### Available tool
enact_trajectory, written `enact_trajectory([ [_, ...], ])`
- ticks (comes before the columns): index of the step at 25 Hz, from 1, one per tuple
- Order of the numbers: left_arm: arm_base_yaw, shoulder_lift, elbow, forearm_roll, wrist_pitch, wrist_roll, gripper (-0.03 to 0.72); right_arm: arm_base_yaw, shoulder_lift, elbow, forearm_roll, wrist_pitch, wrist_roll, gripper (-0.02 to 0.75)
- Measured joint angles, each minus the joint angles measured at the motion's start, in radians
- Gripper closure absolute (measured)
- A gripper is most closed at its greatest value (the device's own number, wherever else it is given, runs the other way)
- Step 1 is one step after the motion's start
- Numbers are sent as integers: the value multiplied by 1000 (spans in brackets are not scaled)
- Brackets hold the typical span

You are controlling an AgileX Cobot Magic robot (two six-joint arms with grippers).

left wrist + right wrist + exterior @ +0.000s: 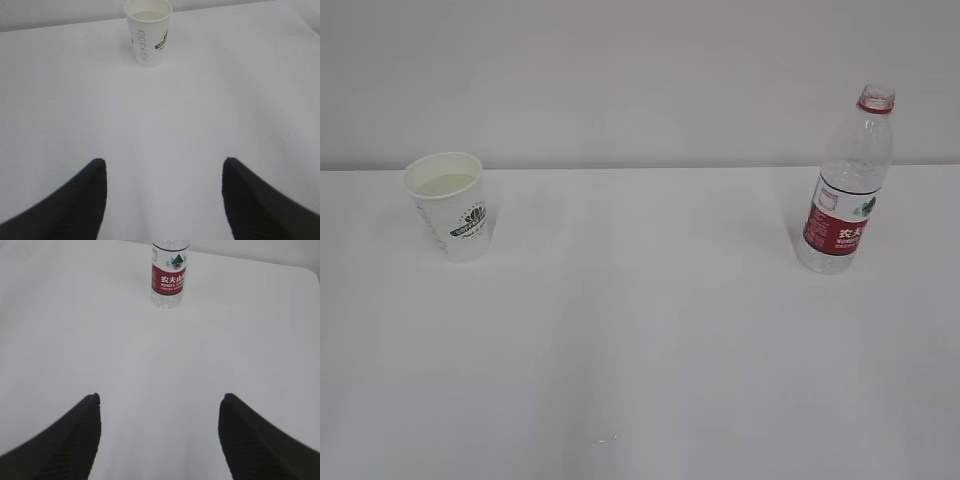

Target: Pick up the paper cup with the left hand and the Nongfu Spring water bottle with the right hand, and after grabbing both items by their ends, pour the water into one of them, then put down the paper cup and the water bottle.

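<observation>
So up close in both wrist views you just get the black fingertips poking in from the bottom corners: the left hand (162,172) has its jaws spread wide with nothing but bare white table (165,130) between them, and the right hand (160,407) is the same deal, spread apart and gripping nothing. Further out ahead of the left hand, the paper cup (148,32) is standing upright on the table, well apart from the fingers, and there's liquid in it, looks like the water (445,184). Ahead of the right hand the Nongfu Spring water bottle (169,277) stands upright too, red label facing the camera, also well clear of that gripper. In the exterior view neither arm shows at all, cup on the far left, capless bottle on the far right, well apart.
</observation>
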Motion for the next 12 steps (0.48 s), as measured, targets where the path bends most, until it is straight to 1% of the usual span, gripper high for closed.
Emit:
enact_trajectory([
  [12, 0, 0, 0, 0, 0, 0, 165, 0, 0, 0, 0, 0, 0, 185],
])
